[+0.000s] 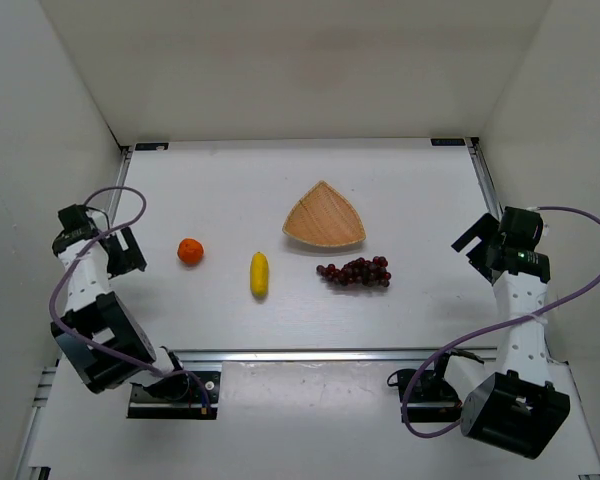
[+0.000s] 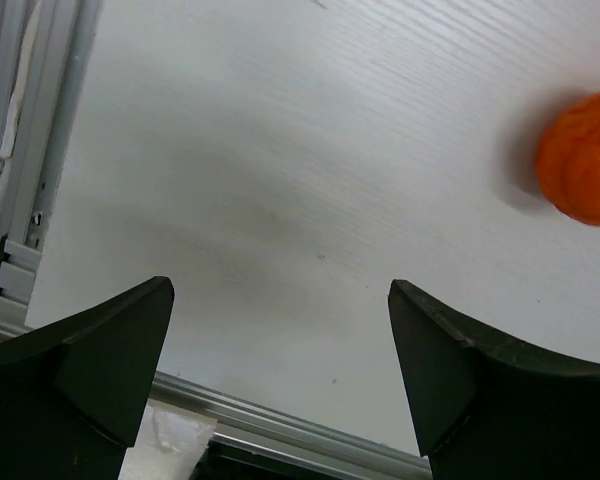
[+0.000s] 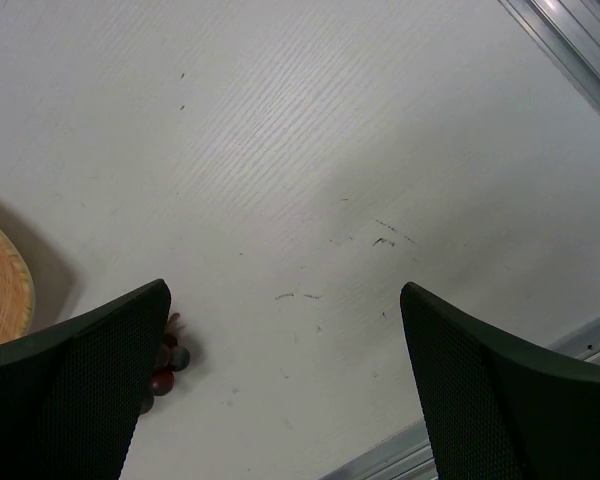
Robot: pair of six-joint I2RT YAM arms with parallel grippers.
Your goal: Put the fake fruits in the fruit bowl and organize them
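The round orange (image 1: 190,251) lies on the white table at the left and shows at the right edge of the left wrist view (image 2: 583,157). The yellow banana (image 1: 259,273) lies in the middle. The dark red-purple grapes (image 1: 356,272) lie just in front of the wooden fruit bowl (image 1: 325,217), which holds nothing. A few grapes (image 3: 168,365) and the bowl's rim (image 3: 5,290) show in the right wrist view. My left gripper (image 1: 122,250) is open and empty, left of the orange. My right gripper (image 1: 477,246) is open and empty, right of the grapes.
White walls enclose the table on the left, right and back. An aluminium rail (image 1: 320,354) runs along the near edge between the arm bases, and it shows in the left wrist view (image 2: 280,432).
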